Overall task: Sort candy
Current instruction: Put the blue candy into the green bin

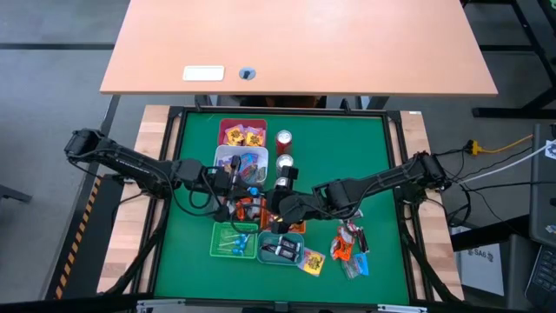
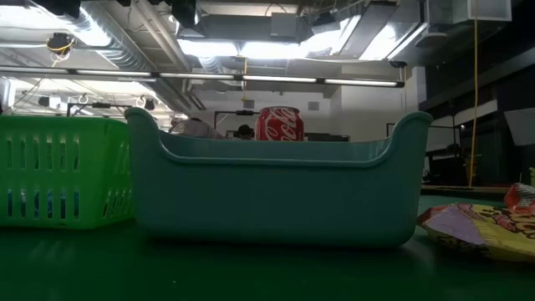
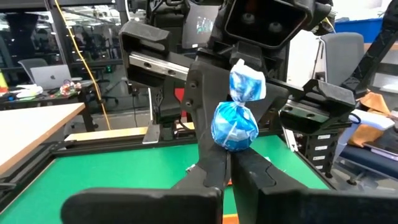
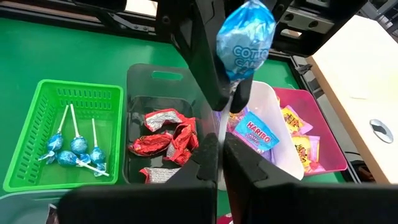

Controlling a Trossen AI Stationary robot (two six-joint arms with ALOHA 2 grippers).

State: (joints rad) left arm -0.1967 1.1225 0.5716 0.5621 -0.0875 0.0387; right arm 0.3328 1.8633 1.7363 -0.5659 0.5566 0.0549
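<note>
A blue-wrapped lollipop hangs in the air between my two grippers, above the bins. My right gripper is shut on its stick. My left gripper faces it from the table's left and is shut at the lollipop's head. Below them, a green bin holds several blue lollipops. A dark bin holds red sweets. A white bin and a pink bin hold packets. Loose candy lies on the mat at the right. My left gripper comes in level from the table's left and has its fingertips closed at the underside of the lollipop's wrapped head. The head hides the exact place of contact. My right gripper pinches the white stick between its two fingers, slanting down from the table's right. The lollipop is clear of everything below, its head pointing away from this gripper.
Three red-and-silver cans stand in a row beside the pink and white bins. A teal bin sits at the mat's near edge beside the green bin. A yellow sweet lies to the teal bin's right.
</note>
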